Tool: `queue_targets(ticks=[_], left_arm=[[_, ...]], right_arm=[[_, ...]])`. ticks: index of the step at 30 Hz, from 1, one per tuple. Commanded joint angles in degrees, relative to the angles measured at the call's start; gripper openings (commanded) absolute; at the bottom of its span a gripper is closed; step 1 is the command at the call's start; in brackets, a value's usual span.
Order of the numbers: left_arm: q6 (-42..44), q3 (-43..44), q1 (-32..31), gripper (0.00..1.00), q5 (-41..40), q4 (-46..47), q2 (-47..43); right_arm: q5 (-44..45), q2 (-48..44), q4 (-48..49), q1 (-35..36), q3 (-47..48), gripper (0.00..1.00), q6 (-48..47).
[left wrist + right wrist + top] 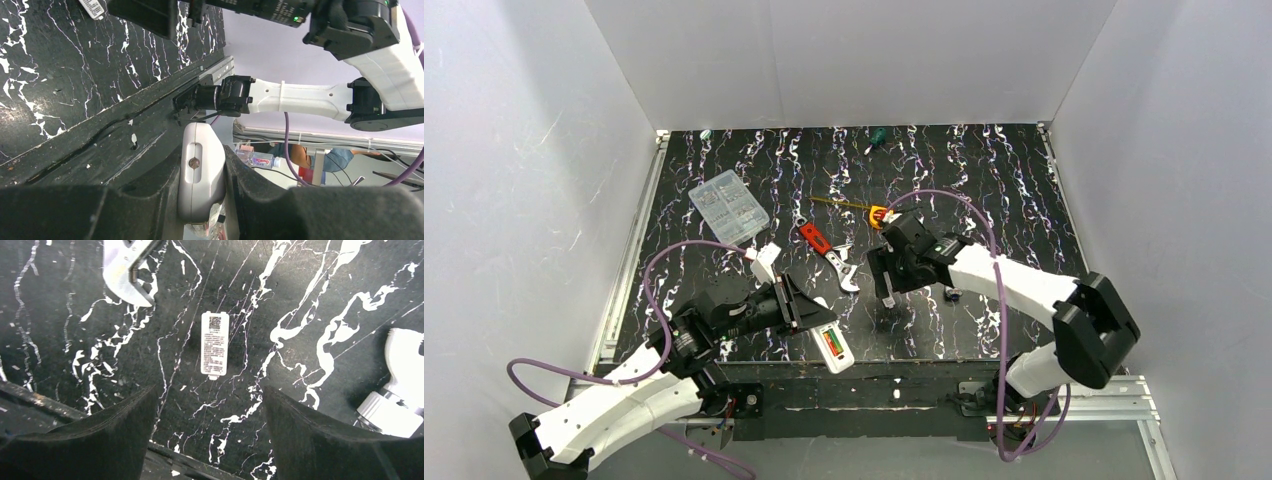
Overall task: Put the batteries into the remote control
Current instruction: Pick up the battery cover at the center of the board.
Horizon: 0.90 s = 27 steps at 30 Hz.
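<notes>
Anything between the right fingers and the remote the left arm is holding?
Nothing visible. Only bare mat separates the right gripper from the remote control clamped in the left gripper; the wrench lies off to the side.

The slim white plastic remote control [200, 165] is half covered. The left gripper [201, 155] pinches it, its black fingers [252, 195] hide both long sides, and its lower end runs off the bottom of that wrist's view. From above, the batteries [829, 345] are only a green and red streak, too small to count. Under the right wrist, the shiny silver wrench [117, 270] is cut off at the top and the white tap-shaped piece [402, 360] at the right edge. The print on the small flat white cover [214, 344] is too tiny to read.
</notes>
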Motion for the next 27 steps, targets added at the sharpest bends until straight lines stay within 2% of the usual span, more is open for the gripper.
queue_targets(ticks=[1, 5, 13, 18, 27], left_arm=[[0.35, 2.20, 0.01, 0.00, 1.01, 1.63, -0.49], [0.33, 2.37, 0.01, 0.00, 0.82, 1.70, -0.52], [0.04, 2.52, 0.01, 0.00, 0.73, 2.19, 0.17], [-0.09, 2.37, 0.01, 0.00, 0.42, 2.45, 0.05], [-0.41, 1.96, -0.06, 0.00, 0.37, 2.98, 0.14]], right_arm=[[-0.30, 3.48, 3.06, -0.16, 0.43, 0.85, 0.42], [-1.07, 5.69, 4.74, -0.16, -0.63, 0.81, -1.45], [-0.47, 10.19, 5.57, 0.06, -0.64, 0.68, -3.93], [0.66, 11.38, 5.46, 1.18, -0.87, 0.66, -4.27], [2.08, 13.42, 4.42, 2.80, 0.14, 0.54, -4.27]])
